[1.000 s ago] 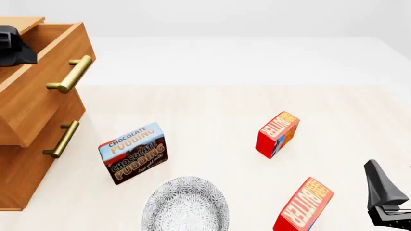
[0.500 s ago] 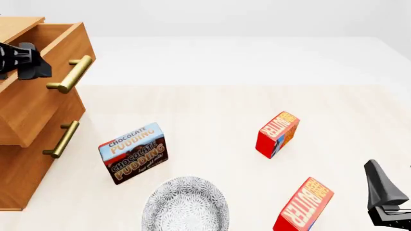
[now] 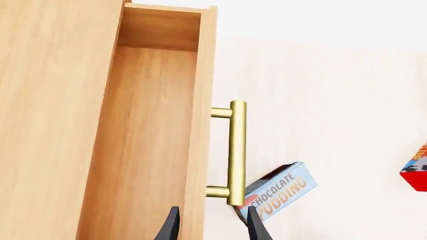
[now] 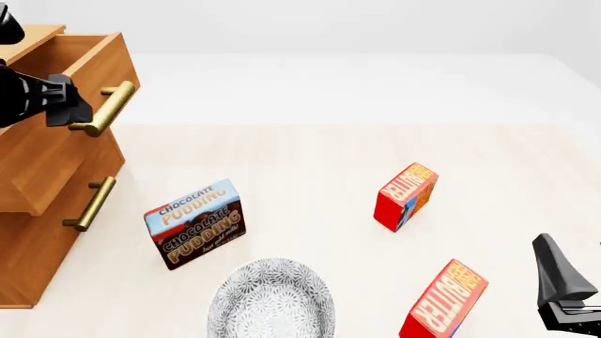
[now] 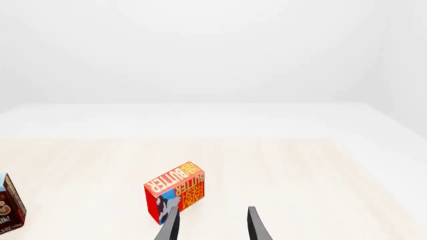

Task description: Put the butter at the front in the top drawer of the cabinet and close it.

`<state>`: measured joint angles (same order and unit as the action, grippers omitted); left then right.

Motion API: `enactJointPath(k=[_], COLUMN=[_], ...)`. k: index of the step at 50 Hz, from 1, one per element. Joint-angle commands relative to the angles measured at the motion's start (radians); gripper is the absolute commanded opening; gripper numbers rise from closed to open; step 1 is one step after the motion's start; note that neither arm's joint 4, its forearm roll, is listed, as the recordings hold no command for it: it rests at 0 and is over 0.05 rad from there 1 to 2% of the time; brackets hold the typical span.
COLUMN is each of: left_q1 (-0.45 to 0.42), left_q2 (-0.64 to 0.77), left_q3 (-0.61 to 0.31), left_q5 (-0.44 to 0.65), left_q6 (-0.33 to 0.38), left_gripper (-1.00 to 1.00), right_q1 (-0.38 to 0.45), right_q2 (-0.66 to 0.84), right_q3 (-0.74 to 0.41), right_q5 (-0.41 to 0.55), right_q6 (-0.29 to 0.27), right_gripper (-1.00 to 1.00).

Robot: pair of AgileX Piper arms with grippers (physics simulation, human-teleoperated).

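Both hands, left (image 3: 210,227) and right (image 5: 210,225), hang released over a pale wood table (image 4: 310,155) against white walls

Right gripper (image 5: 210,227): fingers (image 5: 169,227) parted, nothing between them. Butter carton (image 5: 175,198) stands tilted on the pale surface (image 5: 300,170), just beyond one fingertip. Pudding box (image 5: 9,210) partly visible at frame edge

The left gripper (image 4: 77,109) reaches in from the left, jaws parted. The right gripper (image 5: 209,225) sits low at the right, jaws apart, though the front view barely shows it.
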<state>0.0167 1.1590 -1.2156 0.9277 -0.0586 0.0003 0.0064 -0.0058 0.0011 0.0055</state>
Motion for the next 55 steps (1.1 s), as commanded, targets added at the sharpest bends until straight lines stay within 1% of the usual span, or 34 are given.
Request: enactJointPath(k=[1,5,9,11,23,28,33,44,55], left_q1=[-0.021,-0.04,-0.03,-0.05,-0.061,-0.09,-0.095,-0.147,-0.18], left_q2=[0.005,0.018,0.014,0.022,0.023,0.032,0.033,0.068,0.081], left_q3=[-0.001,0.001,-0.011,-0.009,-0.014,-0.01,-0.013,-0.007,-0.01], left_q5=[-0.005,-0.013,-0.007,-0.009,-0.009,-0.017,-0.02,-0.047,-0.062], left_q6=[-0.005,-0.017,-0.008,-0.02,-0.025,-0.038,-0.038,-0.058,-0.074], left_gripper=[1.0,1.0,1.0,1.0,1.0,1.0,1.0,1.0,1.0], right_q1=[0.0,0.0,0.0,0.0,0.0,0.0,0.0,0.0,0.0], right_q2=[-0.001,-0.001,-0.001,-0.001,-0.001,-0.001,-0.001,-0.001,-0.001], right_q3=[0.001,0.001,0.001,0.001,0.001,0.001,0.001,0.001,0.001], right_q5=[0.0,0.0,0.0,0.0,0.0,0.0,0.0,0.0,0.0], right_q6=[-0.001,-0.001,-0.001,-0.001,-0.001,-0.001,-0.001,-0.001,-0.001], right_gripper=[1.0,1.0,1.0,1.0,1.0,1.0,1.0,1.0,1.0])
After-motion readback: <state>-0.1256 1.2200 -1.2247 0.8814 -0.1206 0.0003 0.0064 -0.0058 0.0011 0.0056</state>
